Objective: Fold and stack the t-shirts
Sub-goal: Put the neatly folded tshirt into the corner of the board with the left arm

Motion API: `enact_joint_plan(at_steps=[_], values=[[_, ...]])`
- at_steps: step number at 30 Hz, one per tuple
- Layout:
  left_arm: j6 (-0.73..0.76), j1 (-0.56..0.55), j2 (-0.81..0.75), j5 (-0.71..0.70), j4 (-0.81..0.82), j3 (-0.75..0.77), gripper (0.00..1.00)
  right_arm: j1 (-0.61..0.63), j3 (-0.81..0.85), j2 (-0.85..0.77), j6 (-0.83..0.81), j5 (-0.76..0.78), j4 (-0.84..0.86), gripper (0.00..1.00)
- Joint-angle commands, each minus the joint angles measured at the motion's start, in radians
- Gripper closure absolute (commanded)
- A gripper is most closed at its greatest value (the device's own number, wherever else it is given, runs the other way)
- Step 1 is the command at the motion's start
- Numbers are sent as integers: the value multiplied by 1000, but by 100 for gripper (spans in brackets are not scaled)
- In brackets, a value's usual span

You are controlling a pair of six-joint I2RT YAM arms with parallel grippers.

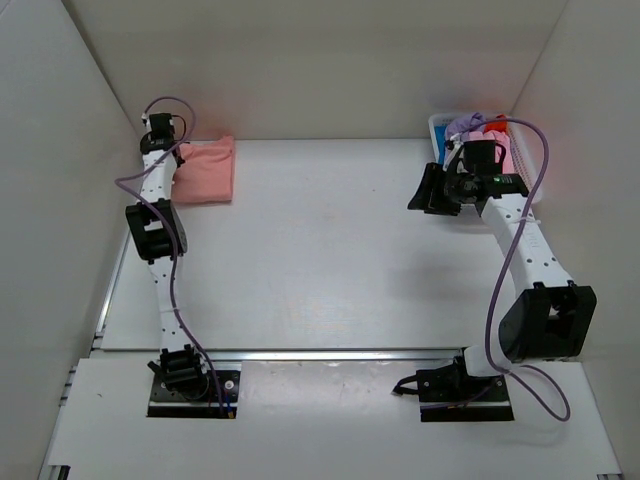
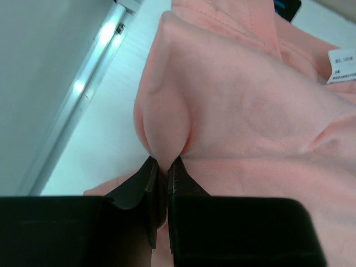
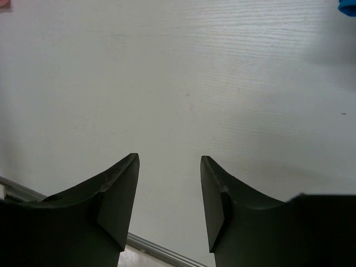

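Observation:
A salmon-pink t-shirt lies folded at the far left of the table. My left gripper is at its left edge and is shut on a pinch of its fabric; the wrist view shows the jaws closed on a raised fold of the salmon-pink t-shirt. My right gripper is open and empty above bare table, just left of the basket; its fingers stand wide apart. Lavender, orange-red and light pink shirts lie bunched in the white basket.
White walls close in the table at the back and both sides. A metal rail runs along the table's near edge. A white label shows on the salmon-pink shirt. The right arm reaches along the right side.

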Motion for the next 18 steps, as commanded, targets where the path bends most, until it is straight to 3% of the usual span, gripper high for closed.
enact_joint_plan(at_steps=[1, 3, 6, 7, 10, 14, 16, 17, 18], values=[[25, 36, -5, -43, 110, 34, 100, 18, 7, 14, 18, 18, 42, 55], [40, 49, 2, -29, 135, 37, 94, 27, 15, 24, 28, 20, 32, 55], [37, 58, 15, -27, 132, 63, 62, 53, 30, 37, 48, 21, 40, 55], [30, 72, 18, -35, 132, 71, 56, 55, 36, 42, 45, 21, 31, 55], [-6, 81, 0, -18, 101, 80, 2, 87, 44, 44, 57, 29, 29, 55], [-10, 58, -93, -24, 44, 15, 1, 111, 11, 15, 82, 18, 43, 55], [-1, 33, -156, -46, 27, -50, 2, 134, -9, -18, 85, 29, 48, 38], [11, 14, -214, -35, 36, -112, 2, 134, -20, -25, 97, 44, 46, 35], [10, -8, -283, -9, 44, -200, 2, 136, -52, -39, 105, 40, 51, 17]])
